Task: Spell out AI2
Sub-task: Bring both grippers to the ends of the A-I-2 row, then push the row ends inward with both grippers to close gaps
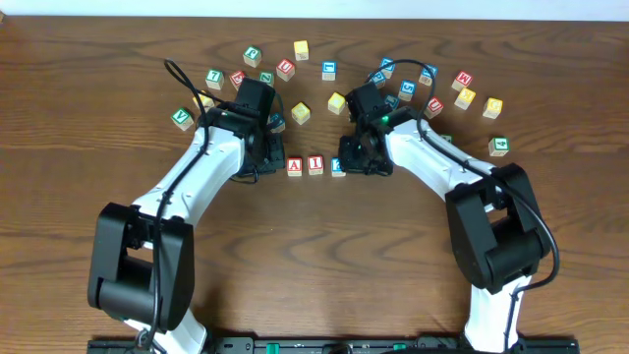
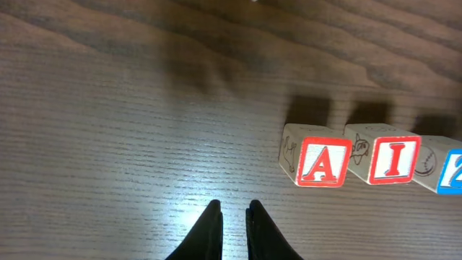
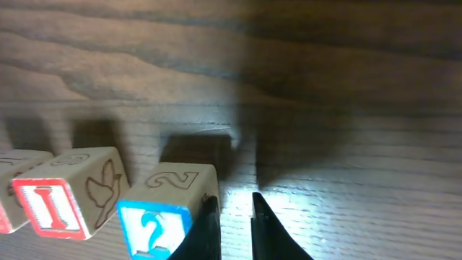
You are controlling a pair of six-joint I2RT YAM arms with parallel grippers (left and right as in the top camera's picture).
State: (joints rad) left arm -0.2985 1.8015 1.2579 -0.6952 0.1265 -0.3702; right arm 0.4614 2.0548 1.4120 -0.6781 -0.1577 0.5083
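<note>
Three blocks stand in a row on the wooden table: a red A block (image 1: 295, 166), a red I block (image 1: 315, 164) and a blue 2 block (image 1: 338, 167). My left gripper (image 1: 257, 163) is just left of the A. In the left wrist view the gripper (image 2: 233, 209) is shut and empty, with the A (image 2: 317, 162), I (image 2: 390, 159) and 2 (image 2: 451, 173) to its right. My right gripper (image 1: 363, 163) is just right of the 2. In the right wrist view the gripper (image 3: 234, 201) is shut and empty, its left finger against the side of the 2 (image 3: 162, 217), next to the I (image 3: 54, 206).
Several loose letter blocks lie scattered at the back of the table, such as a green one (image 1: 182, 119), a yellow one (image 1: 301, 112) and a green one at the right (image 1: 499, 147). Bare wood lies in front of the row.
</note>
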